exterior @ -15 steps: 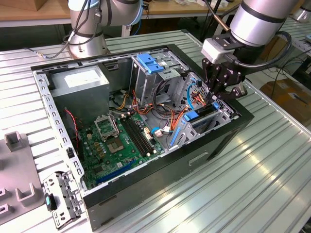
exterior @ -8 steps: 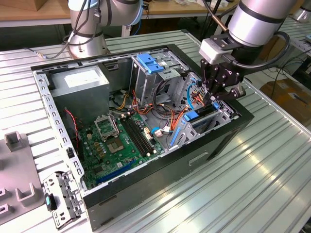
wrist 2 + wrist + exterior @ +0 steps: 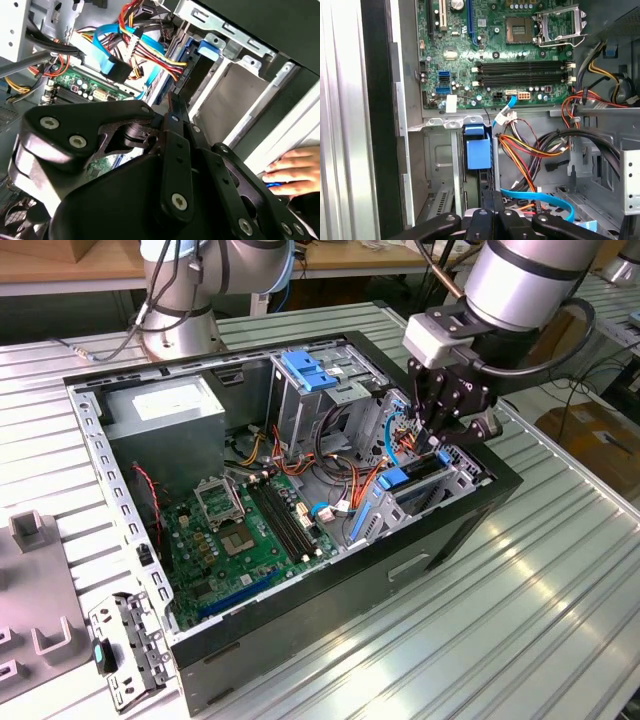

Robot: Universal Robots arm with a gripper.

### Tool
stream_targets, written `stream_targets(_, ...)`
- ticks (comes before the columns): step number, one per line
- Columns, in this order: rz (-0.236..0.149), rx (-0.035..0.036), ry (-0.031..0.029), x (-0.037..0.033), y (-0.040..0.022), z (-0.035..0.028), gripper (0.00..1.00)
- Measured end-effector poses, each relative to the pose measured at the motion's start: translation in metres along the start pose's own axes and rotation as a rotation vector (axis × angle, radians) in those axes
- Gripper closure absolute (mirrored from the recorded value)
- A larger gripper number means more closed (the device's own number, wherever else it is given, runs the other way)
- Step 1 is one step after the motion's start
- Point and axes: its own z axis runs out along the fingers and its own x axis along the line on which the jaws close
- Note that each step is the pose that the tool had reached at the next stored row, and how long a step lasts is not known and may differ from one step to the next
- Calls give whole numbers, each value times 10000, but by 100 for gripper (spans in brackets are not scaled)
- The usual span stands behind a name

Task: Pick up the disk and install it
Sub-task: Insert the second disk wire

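Gripper [image 3: 447, 430], fingers closed, above the disk [image 3: 410, 478] standing on edge in its bay, blue tab uppermost.

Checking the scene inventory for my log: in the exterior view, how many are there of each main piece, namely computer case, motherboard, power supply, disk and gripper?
computer case: 1
motherboard: 1
power supply: 1
disk: 1
gripper: 1
Total: 5
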Motion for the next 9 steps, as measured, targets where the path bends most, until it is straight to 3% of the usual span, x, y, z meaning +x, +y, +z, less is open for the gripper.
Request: stream_targets(9,0,-3,-1,-17,-12,-332,89)
